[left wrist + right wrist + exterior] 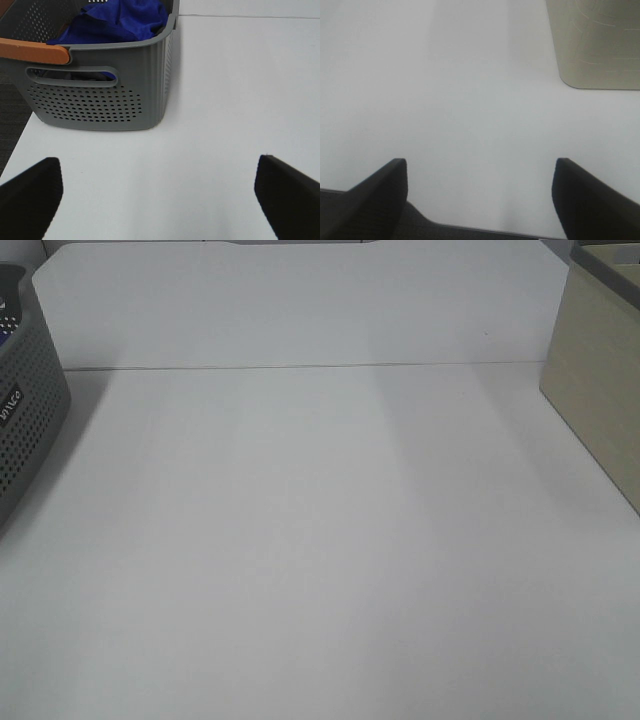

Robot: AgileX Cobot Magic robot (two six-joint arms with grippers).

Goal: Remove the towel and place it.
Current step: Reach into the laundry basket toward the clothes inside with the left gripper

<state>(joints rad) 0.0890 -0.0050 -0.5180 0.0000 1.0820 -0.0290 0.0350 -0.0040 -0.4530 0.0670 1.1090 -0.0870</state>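
The towel (pixel 117 22) is lying bunched inside the grey basket (pixel 100 105) on the left side of your table (pixel 320 540). Your left gripper (pixel 157 172) is hanging wide apart and empty, facing that basket, while your right gripper (pixel 480 167) is gaping empty near the beige box (pixel 595 45).

basket (pixel 25 410) on table (pixel 320 540) at left edge, towel (pixel 117 22) inside it; box (pixel 600 370) at right edge (both toward the back), well apart

The towel (pixel 117 22) — royal-blue, plush, crumpled — lies bunched inside the grey basket (pixel 100 105).
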